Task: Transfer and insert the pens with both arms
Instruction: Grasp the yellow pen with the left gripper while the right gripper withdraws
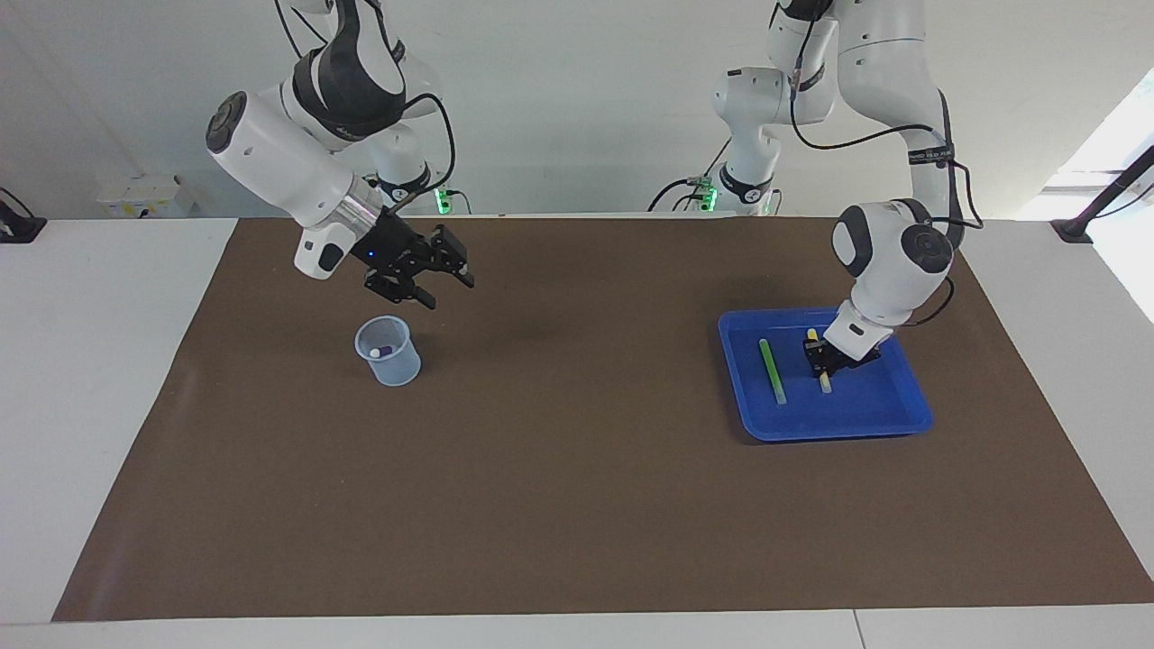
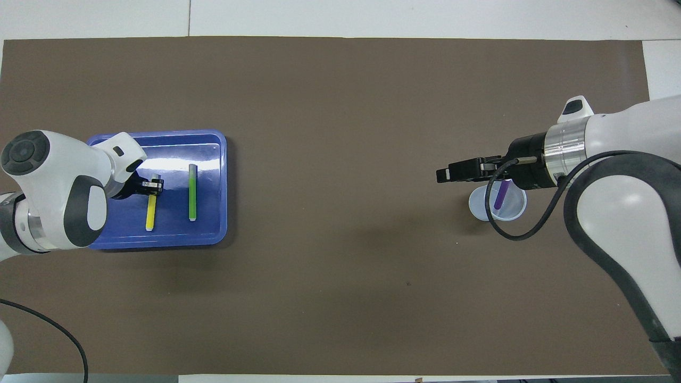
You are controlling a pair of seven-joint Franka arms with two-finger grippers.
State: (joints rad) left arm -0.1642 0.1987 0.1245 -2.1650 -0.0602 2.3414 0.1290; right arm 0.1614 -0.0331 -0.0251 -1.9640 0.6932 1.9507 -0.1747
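A blue tray (image 1: 838, 429) (image 2: 210, 154) lies toward the left arm's end of the table. In it are a green pen (image 1: 771, 370) (image 2: 192, 192) and a yellow pen (image 1: 824, 382) (image 2: 150, 211). My left gripper (image 1: 819, 356) (image 2: 155, 185) is down in the tray, shut on the yellow pen near its end farthest from the robots; that pen lies slightly askew. A clear cup (image 1: 389, 365) (image 2: 481, 210) toward the right arm's end holds the purple pen (image 1: 382, 350) (image 2: 500, 194). My right gripper (image 1: 448, 290) (image 2: 442, 175) hangs open and empty above the mat beside the cup.
A brown mat (image 1: 577, 505) covers the table, with white table margins around it. The white bases of my two arms, with green lights (image 1: 745, 135), stand at the robots' edge. A pale box (image 1: 135, 194) sits off the mat past the right arm's end.
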